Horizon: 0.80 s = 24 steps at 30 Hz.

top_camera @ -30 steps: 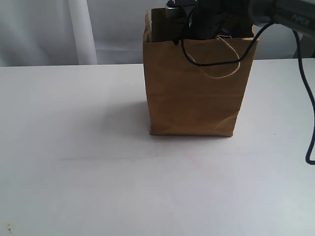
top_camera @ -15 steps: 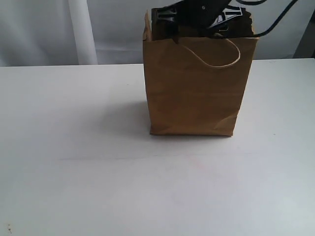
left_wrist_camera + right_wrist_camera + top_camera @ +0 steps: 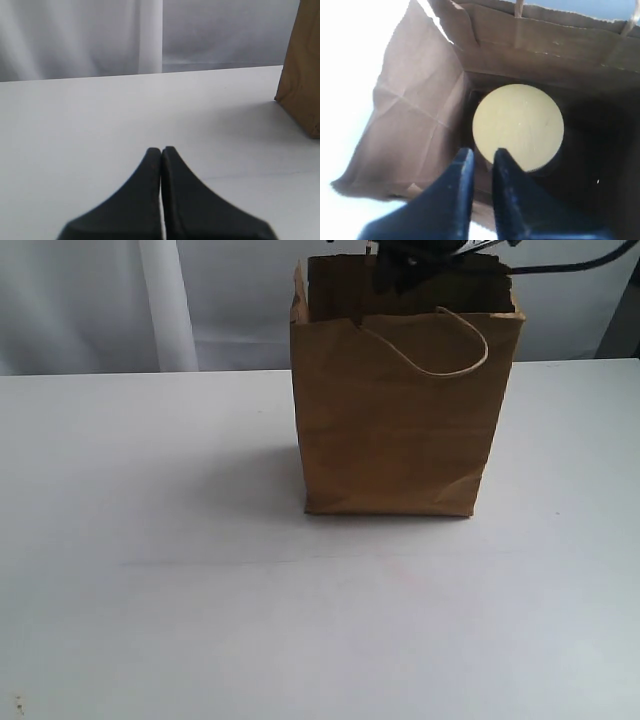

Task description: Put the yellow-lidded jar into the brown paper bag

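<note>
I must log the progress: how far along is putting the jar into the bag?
Done: the yellow-lidded jar sits inside the brown paper bag, lid up. In hand: nothing; the right gripper hangs over the bag's mouth, jaws slightly apart, empty. The left gripper is shut above the table. Left: probably only moving the arm clear.

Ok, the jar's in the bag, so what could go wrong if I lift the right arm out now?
1. The right gripper hangs over the brown paper bag, close to the cord handle. A finger could hook it and drag the bag.
2. Nothing steadies the bag, and the left gripper is shut, off to its side.
3. Only the lid of the yellow-lidded jar shows, so whether it stands flat is unclear.
</note>
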Each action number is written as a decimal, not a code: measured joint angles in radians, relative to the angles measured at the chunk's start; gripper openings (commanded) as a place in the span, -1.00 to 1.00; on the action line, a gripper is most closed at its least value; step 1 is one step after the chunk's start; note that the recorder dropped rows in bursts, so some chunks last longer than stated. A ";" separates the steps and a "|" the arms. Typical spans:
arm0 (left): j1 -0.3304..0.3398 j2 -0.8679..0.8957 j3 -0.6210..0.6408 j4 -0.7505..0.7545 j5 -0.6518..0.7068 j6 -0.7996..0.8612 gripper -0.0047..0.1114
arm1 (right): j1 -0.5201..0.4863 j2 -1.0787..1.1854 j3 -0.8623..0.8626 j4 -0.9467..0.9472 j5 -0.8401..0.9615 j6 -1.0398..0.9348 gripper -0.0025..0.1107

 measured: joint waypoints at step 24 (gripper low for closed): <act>0.000 0.000 0.000 0.000 0.000 0.000 -0.90 | 0.255 -0.691 0.694 0.020 -0.124 -0.076 -0.96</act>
